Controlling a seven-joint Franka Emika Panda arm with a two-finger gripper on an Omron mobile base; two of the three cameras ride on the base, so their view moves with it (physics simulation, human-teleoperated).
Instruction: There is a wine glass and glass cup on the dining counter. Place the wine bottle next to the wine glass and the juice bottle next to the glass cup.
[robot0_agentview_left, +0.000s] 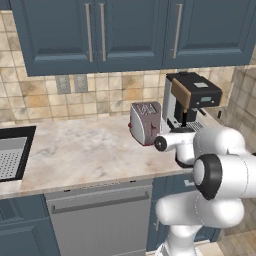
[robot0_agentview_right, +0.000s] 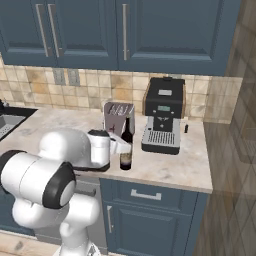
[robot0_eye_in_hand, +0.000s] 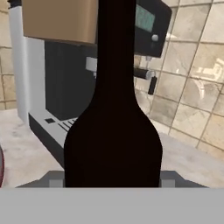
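The wine bottle (robot0_agentview_right: 126, 159), slim and nearly black with a long neck, stands on the wall counter (robot0_agentview_right: 170, 167) in front of the toaster. In the hand view the wine bottle (robot0_eye_in_hand: 113, 144) rises close up through the middle. My gripper (robot0_agentview_right: 124, 148) reaches it from the left and is shut on its lower body. Its fingertips (robot0_eye_in_hand: 54, 180) press against both sides of the dark glass. The juice bottle, the wine glass, the glass cup and the dining counter are out of view.
A silver and red toaster (robot0_agentview_left: 145, 122) and a black coffee machine (robot0_agentview_left: 190, 97) stand at the back of the counter, right behind the bottle. A sink (robot0_agentview_left: 12, 152) lies at the far left. Blue upper cabinets (robot0_agentview_right: 125, 30) hang overhead; a tiled side wall (robot0_agentview_right: 235, 150) closes the right.
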